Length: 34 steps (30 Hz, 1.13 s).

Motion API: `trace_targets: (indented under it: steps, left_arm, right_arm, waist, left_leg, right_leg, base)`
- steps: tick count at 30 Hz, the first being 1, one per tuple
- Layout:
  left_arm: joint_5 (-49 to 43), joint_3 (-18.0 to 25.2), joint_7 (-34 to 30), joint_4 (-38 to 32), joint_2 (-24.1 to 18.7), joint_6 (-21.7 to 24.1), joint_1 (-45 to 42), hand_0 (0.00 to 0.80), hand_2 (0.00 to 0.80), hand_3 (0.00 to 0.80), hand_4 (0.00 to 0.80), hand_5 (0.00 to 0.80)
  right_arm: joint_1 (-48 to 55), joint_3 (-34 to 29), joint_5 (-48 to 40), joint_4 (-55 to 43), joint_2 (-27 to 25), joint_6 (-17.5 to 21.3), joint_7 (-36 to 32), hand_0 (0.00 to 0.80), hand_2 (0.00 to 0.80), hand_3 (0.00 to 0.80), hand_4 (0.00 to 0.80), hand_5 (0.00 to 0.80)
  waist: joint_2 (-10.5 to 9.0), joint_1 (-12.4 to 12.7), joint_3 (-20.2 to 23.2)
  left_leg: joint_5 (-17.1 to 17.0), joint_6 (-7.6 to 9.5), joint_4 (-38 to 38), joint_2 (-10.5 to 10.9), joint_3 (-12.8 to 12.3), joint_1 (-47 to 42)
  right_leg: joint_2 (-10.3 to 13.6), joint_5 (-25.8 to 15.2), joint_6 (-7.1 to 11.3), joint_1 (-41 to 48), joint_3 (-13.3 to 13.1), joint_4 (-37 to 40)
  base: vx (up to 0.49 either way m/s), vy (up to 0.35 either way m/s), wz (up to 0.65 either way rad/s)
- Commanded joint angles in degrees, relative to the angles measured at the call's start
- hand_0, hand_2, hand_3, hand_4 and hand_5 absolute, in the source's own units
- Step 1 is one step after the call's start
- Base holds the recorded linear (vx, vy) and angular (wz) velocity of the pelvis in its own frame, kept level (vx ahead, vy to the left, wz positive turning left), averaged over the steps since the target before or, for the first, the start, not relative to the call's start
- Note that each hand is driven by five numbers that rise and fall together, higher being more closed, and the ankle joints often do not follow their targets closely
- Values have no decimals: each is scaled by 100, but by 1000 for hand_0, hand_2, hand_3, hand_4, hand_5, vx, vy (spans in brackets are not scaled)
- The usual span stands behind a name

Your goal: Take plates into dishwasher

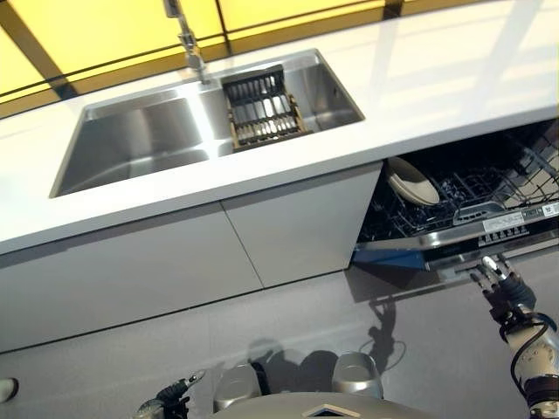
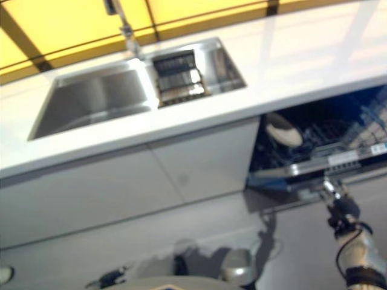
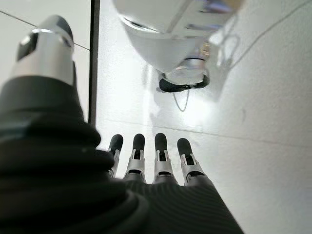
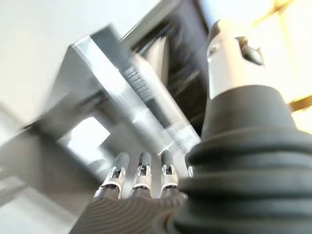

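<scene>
The dishwasher [image 1: 463, 236] stands open under the counter at the right, its lower rack [image 1: 489, 188] pulled out. One cream plate [image 1: 412, 181] stands tilted in the rack's left end. My right hand [image 1: 500, 281] is open, fingers straight, just below the dishwasher's front edge, holding nothing; its fingers [image 4: 141, 178] show near the silver door edge [image 4: 131, 97] in the right wrist view. My left hand [image 1: 170, 397] hangs low at the bottom left, open and empty, its fingers [image 3: 146, 156] pointing at the floor.
A steel sink [image 1: 140, 140] with a faucet [image 1: 188, 39] is set in the white counter [image 1: 437, 87]; a dark dish rack [image 1: 262, 109] sits in its right part. White cabinet doors [image 1: 218, 253] run below. A shoe tip [image 1: 7, 388] shows at the far left.
</scene>
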State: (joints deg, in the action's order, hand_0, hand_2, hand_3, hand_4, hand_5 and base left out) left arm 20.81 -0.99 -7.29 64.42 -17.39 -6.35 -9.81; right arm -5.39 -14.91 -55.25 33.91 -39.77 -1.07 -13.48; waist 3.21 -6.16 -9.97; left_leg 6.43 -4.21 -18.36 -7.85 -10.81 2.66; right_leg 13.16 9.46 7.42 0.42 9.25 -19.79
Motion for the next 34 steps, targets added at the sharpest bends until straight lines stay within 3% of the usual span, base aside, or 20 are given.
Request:
trace_targets:
  steps: [1,6,14,17,22,29,34]
  left_arm:
    - [-230,-8,-15,-4,-449,184,216,0,0,0,0,0]
    - [-350,-26,-59,-100,-461,152,223,0,0,0,0,0]
    - [-343,-68,-83,-102,-381,110,330,0,0,0,0,0]
    - [-221,-172,-115,-50,-313,27,436,0,0,0,0,0]
    - [-95,-284,-95,228,-149,-202,702,0,0,0,0,0]
    - [-215,-444,-5,696,101,-162,1094,0,0,0,0,0]
    - [-192,-525,-127,813,259,-88,1179,0,0,0,0,0]
  right_arm:
    - [-1344,2,-171,-124,-421,391,-135,0,0,0,0,0]
    - [-1122,45,-43,-137,-249,251,45,0,0,0,0,0]
    - [-417,239,936,198,248,-236,305,0,0,0,0,0]
    - [-37,580,1640,549,521,-204,379,0,0,0,0,0]
    - [433,1024,1980,1252,1111,-319,112,0,0,0,0,0]
    - [701,1500,2732,2596,1939,-127,-82,0,0,0,0,0]
    - [724,1922,3149,2870,2219,-62,-192,0,0,0,0,0]
  waist:
    - [-191,302,215]
    - [-243,329,232]
    - [-323,179,352]
    - [-362,87,396]
    - [-402,35,549]
    - [-405,40,632]
    - [-388,85,635]
  left_leg:
    - [407,173,-327,-161,-141,-279]
    - [319,163,-176,-186,-142,-338]
    - [4,97,529,-205,-243,-509]
    - [-261,26,1029,-162,-239,-597]
    - [-650,-70,1774,-70,-203,-651]
    - [-799,-93,2182,15,-230,-734]
    - [-783,-64,2122,34,-168,-700]
  right_leg:
    - [-74,-30,-221,-20,-42,-91]
    - [-114,-92,-180,52,5,54]
    - [-211,-375,-56,105,6,655]
    - [-292,-616,13,128,-8,1069]
    - [-446,-955,60,175,103,1701]
    - [-559,-1100,22,355,378,2176]
    - [-546,-1015,-24,375,421,2073]
  base:
    - [17,-11,21]
    - [7,-21,37]
    - [-40,26,7]
    - [-77,82,-8]
    - [-55,97,-4]
    - [-7,84,1]
    - [11,59,2]
